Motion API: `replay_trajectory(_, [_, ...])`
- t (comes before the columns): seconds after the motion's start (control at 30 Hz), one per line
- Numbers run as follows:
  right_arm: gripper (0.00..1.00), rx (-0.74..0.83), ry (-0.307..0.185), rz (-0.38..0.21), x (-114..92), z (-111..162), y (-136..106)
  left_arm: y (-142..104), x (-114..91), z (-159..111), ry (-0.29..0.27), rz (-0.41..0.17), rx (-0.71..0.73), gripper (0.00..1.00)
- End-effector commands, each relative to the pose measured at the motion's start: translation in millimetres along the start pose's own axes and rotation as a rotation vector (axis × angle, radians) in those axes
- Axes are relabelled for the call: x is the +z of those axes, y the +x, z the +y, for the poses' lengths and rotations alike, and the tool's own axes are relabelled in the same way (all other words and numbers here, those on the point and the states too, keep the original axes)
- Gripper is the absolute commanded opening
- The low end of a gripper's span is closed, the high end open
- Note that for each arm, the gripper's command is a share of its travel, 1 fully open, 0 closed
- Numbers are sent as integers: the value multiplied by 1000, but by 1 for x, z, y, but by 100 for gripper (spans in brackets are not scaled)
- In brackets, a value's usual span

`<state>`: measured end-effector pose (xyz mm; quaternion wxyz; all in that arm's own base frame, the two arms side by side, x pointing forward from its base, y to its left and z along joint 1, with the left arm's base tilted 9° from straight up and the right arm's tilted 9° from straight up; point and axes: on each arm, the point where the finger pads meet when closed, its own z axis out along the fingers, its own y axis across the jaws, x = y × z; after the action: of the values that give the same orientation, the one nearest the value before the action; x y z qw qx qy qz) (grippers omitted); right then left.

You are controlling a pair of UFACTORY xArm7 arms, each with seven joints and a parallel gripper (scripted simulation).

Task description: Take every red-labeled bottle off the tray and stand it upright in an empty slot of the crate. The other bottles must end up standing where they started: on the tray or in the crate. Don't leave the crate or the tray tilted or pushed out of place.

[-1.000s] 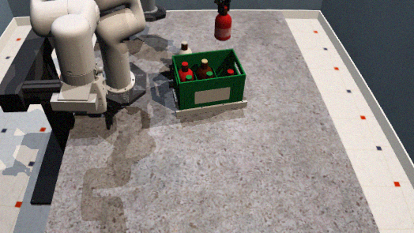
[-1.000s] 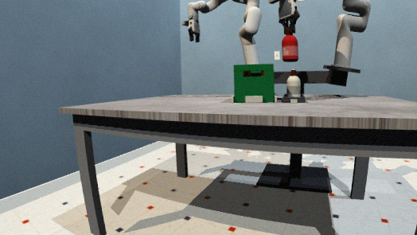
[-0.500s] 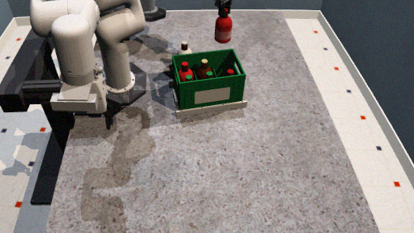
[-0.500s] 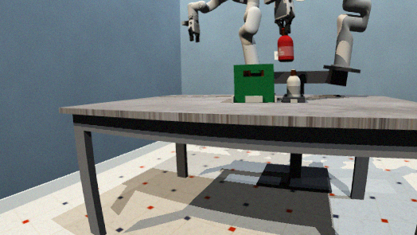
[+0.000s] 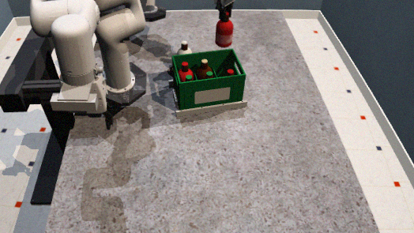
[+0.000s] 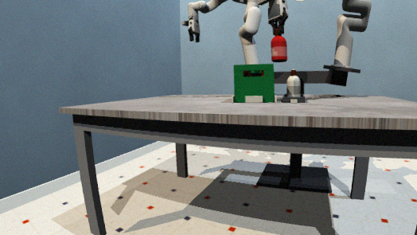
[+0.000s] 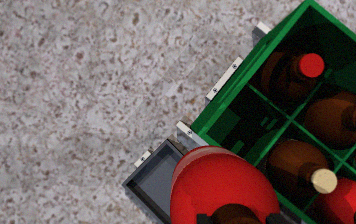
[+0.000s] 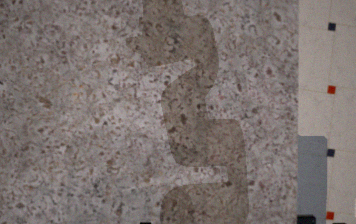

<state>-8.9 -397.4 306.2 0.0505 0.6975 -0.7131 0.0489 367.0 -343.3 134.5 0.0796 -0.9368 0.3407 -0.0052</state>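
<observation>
Leftmost from above, right hand (image 5: 108,123) (image 6: 194,39) (image 8: 225,221) released, nothing in it. Green crate (image 5: 213,95) (image 6: 255,89) (image 7: 250,70) lies between the hands, an empty slot (image 7: 225,122) visible. White bottle (image 5: 184,50) (image 6: 294,87) upright on tray (image 6: 285,99) (image 7: 131,187), below left hand's (image 5: 225,13) (image 6: 278,29) (image 7: 240,219) level. Rightmost, left hand clenched on neck of red bottle (image 5: 224,33) (image 6: 278,49) (image 7: 220,175), suspended upright directly beneath it, off the tray.

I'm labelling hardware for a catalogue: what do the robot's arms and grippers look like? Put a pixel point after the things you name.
Both arms are off-white with smooth, rounded tubular segments. The left gripper (image 5: 225,13) (image 6: 278,29) and right gripper (image 5: 108,122) (image 6: 194,37) have pale, angular housings and black fingers.
</observation>
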Motion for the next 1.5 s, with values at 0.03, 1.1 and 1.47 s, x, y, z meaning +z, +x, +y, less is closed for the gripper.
replay_trajectory(0.03, [100, 0, 1, 4, -1, 0, 1, 8, -2, 9, 0, 4, 1, 0])
replay_trajectory(1.1, [100, 0, 1, 4, -1, 0, 1, 47, -2, 51, -1, 4, 1, 0])
replay_trajectory(1.47, [100, 0, 1, 4, -1, 0, 1, 52, -2, 57, -1, 4, 1, 0])
